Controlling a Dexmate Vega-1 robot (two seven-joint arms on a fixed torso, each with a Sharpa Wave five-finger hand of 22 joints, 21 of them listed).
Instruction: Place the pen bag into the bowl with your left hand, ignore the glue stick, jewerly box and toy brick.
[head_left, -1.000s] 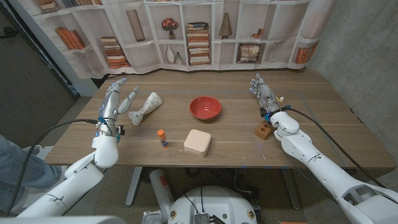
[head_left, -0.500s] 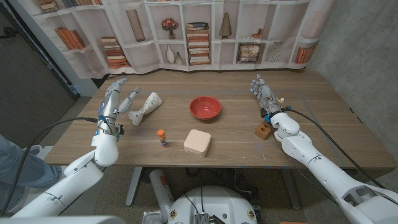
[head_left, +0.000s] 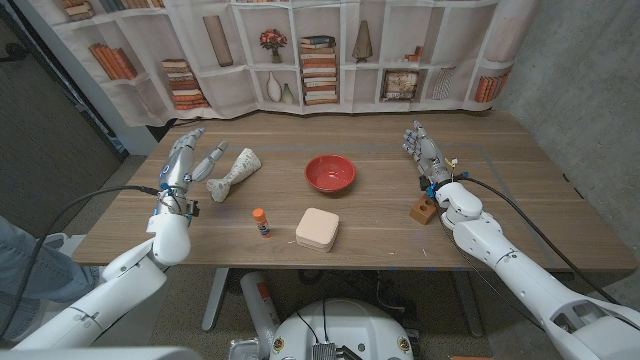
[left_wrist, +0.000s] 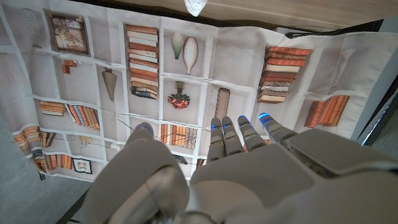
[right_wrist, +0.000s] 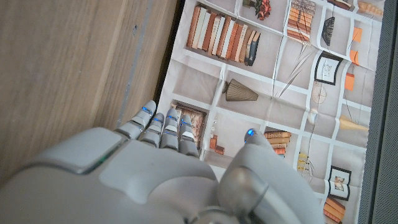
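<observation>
Since distractors are sitting nearest us, jewelry box (head_left: 317, 229) at 6 o'clock of bowl (head_left: 330, 172), glue stick (head_left: 260, 224) at 7, toy brick (head_left: 424, 211) at 4, we are skipping them. Pen bag (head_left: 232, 173) is lying at bowl's 9 o'clock. Left hand (head_left: 188, 158) is hovering just beside bag, fingers apart, holding nothing. Right hand (head_left: 423, 152) is idling, fingers spread, empty.

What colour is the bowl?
Red; the bowl shows best in the head view.
</observation>
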